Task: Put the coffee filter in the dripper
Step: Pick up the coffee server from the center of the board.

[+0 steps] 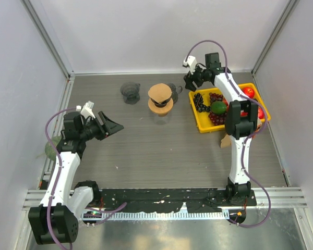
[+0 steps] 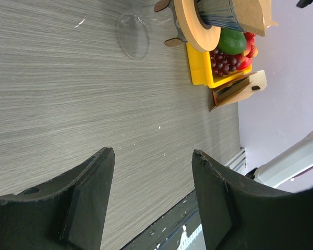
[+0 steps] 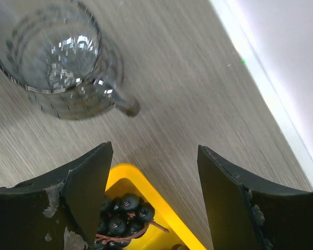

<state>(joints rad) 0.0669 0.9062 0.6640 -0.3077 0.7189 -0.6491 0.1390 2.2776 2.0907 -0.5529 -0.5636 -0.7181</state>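
L gripper (image 2: 152, 156): nearest lens; we'd hold off, since coffee filter (image 2: 253, 15) looks seated in dripper (image 2: 219, 13), far ahead. Jaws apart, empty.
R gripper (image 3: 154, 151): we'd back away w/o clipping glass mug (image 3: 57, 62) just ahead. Jaws apart, empty.
dripper, from above: holds coffee filter, just left of R gripper, well apart from L gripper.

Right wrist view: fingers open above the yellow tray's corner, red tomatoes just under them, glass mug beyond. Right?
Not quite. Under the right arm's fingers, in the yellow tray, lie dark grapes, not red tomatoes; the right wrist view shows them. The fingers are open above the tray's corner and the glass mug stands beyond, as you said.
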